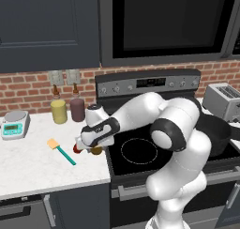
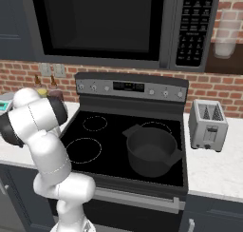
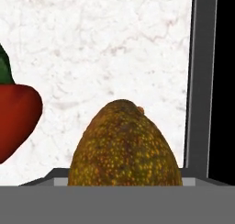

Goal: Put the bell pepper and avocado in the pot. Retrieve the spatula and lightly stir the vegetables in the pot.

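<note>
I have the gripper [image 1: 89,149] lowered over the avocado [image 3: 123,147], near the table [image 1: 28,162] edge bordering the stove [image 2: 118,145]. I cannot tell whether the fingers grip it. The bell pepper [image 3: 13,120] lies just beside. The pot [image 2: 151,151] is empty. Step: grasp avocado. Next: secure it, lift, carry to pot.

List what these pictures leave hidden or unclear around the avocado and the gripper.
- Gripper: hand view, fingertips not visible, so grip on the avocado cannot be told.
- Bell pepper: hand view, cut off by the left edge.
- Avocado and pepper: left base view, mostly hidden under the hand.
- Pot: left base view, largely hidden behind the arm.
</note>
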Robot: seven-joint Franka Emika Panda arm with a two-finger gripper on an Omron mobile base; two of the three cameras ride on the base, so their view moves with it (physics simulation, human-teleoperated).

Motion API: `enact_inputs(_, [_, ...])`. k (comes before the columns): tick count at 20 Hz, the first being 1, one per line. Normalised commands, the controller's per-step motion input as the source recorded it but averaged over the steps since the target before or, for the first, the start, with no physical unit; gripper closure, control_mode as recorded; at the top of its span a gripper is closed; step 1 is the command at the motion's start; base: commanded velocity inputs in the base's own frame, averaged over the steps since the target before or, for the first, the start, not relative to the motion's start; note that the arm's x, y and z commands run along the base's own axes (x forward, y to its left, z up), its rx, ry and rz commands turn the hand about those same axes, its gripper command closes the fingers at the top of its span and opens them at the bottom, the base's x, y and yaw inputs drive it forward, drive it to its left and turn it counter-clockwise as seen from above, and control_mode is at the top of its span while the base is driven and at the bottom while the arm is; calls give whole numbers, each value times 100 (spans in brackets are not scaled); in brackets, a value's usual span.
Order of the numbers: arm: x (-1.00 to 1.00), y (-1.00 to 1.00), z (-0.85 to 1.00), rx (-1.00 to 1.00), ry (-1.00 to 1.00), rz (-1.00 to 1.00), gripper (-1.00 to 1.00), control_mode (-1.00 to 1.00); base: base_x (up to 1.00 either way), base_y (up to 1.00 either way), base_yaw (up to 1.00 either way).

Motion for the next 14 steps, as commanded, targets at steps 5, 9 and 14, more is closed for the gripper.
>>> enact_inputs(5, [-55,-10,32,3,-18,0,100,-100,0,0,0])
enact_inputs(9, [-76,-36,62,9,-22,0,100,-100,0,0,0])
enact_inputs(14, [-81,-52,88,7,-2,0,100,-100,0,0,0])
